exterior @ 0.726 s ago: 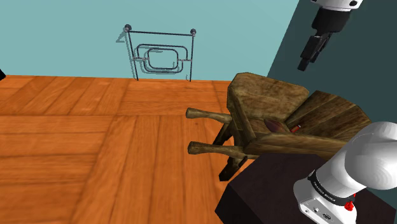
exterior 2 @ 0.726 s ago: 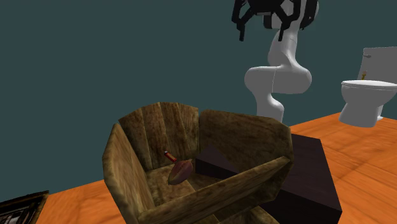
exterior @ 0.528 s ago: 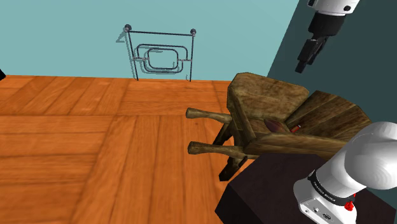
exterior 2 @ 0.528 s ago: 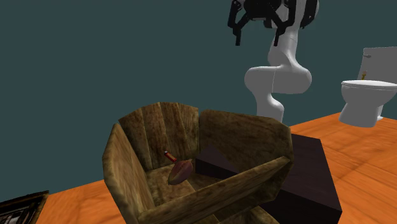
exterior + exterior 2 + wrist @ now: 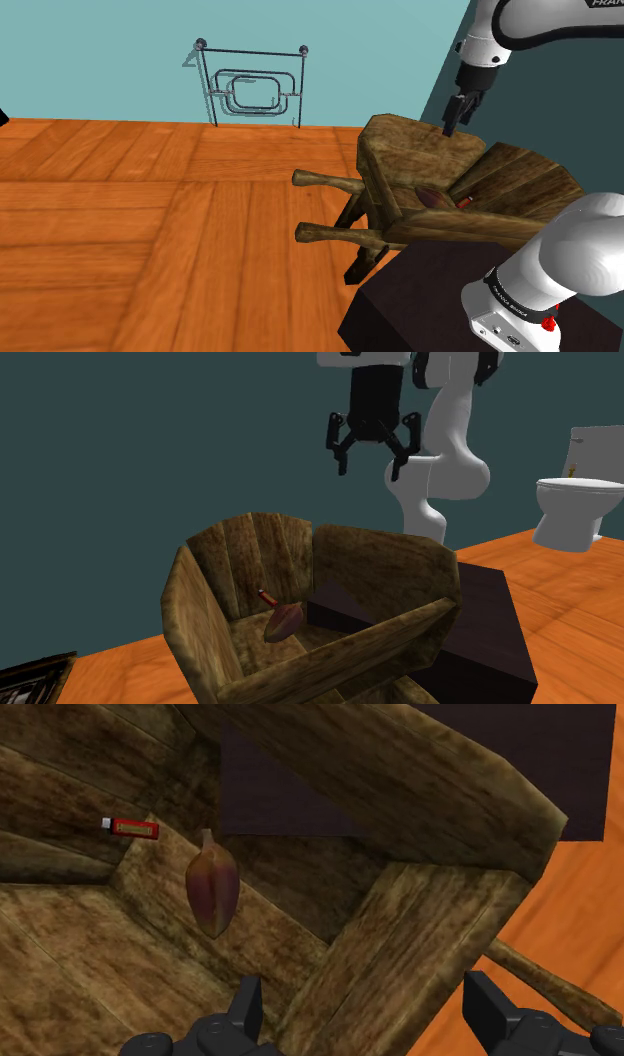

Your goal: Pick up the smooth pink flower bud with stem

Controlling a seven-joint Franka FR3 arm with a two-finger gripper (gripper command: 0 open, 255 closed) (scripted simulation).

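Flower bud [image 5: 212, 889], reddish, lies inside the wooden wheelbarrow [image 5: 200, 602]. The gripper [image 5: 368, 467], fingers apart, has dropped closer above the wheelbarrow; a further descent onto the bud looks next.

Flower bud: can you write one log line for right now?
fingers: open, above wheelbarrow | flower bud: lying inside wheelbarrow, not held | grasp: not yet
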